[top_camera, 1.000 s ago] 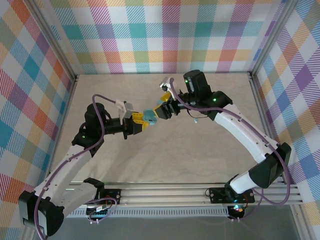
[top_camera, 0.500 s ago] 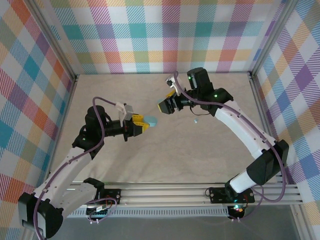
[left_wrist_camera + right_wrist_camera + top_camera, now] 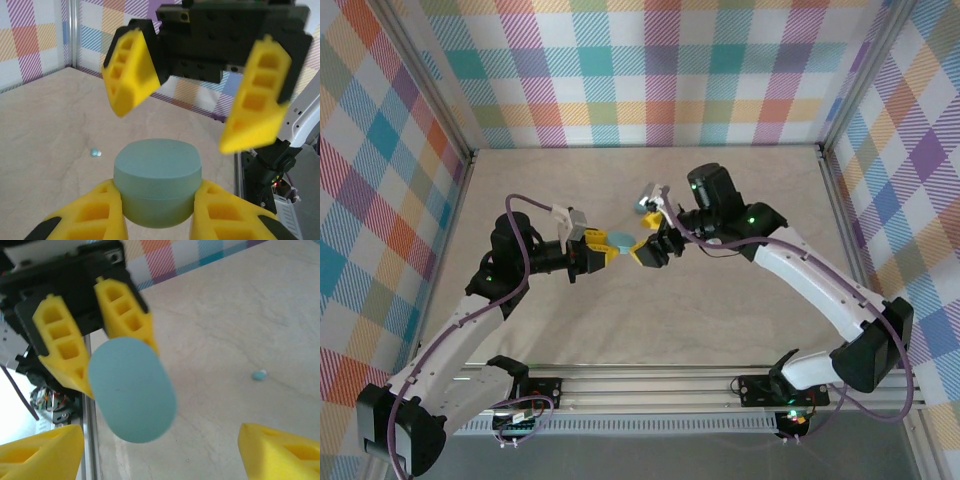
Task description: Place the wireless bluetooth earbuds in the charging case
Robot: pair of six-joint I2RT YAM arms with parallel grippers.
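Since half a second ago the right arm (image 3: 800, 270) has swung back in, and the right gripper (image 3: 651, 249) is now spread wide at 4 o'clock of the charging case (image 3: 621, 237). The left gripper (image 3: 157, 212) is clamped on that smooth, matte, pale-blue oval above the marbled table (image 3: 720, 320). The lid looks due next: pinch squarely above the seam, as rounded plastic slips. One glossy earbud (image 3: 95, 152) lies on the table at the case's 3 o'clock

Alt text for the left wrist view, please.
The left gripper clamps a light-blue case between its yellow fingers. The right gripper faces it, open, just above. One tiny earbud lies on the table behind.
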